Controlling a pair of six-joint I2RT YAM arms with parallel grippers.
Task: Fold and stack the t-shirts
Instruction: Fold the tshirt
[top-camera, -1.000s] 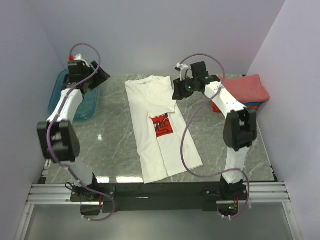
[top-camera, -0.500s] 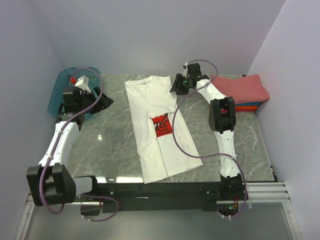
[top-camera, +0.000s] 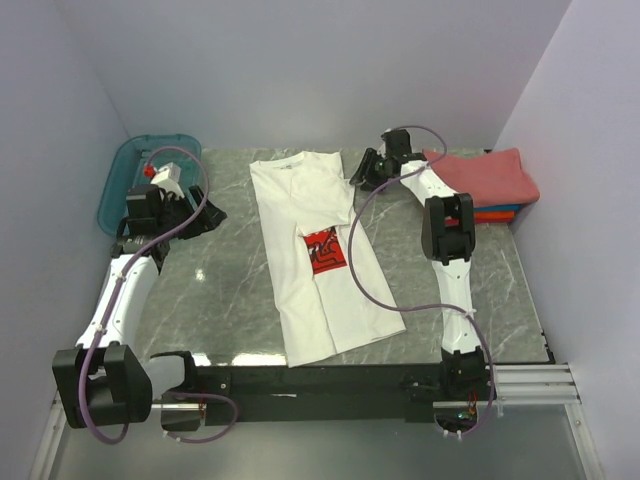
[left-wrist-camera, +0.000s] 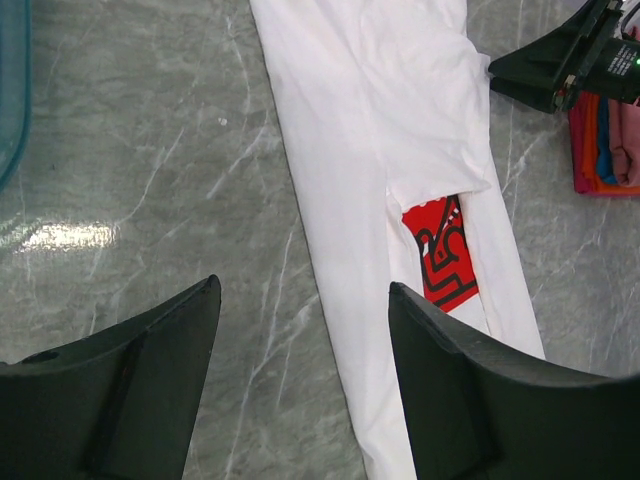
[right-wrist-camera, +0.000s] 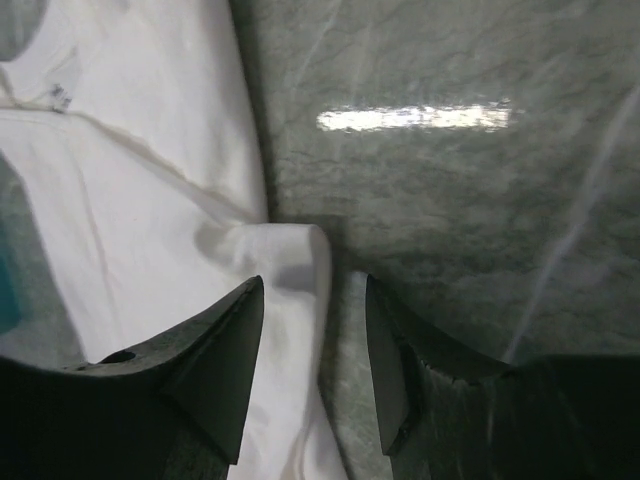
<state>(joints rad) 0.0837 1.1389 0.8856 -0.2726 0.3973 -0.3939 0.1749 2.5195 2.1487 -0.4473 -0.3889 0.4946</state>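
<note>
On the grey marble table (top-camera: 230, 290) the white tee (top-camera: 310, 260) lies central, a long strip with its sides folded in; the folded stack (top-camera: 490, 180) sits at 2 o'clock. The right gripper (right-wrist-camera: 310, 290), jaws spread, is poised at the tee's 1 o'clock corner; the left gripper (left-wrist-camera: 305, 290), likewise spread, hangs at 9 o'clock. The lengthwise fold looks done; the next move calls for the right gripper alone pinching the tee's upper right edge.

Red print (top-camera: 325, 250) half under white tee (top-camera: 300, 200) fold — bin (left-wrist-camera: 8, 80) cut off.
</note>
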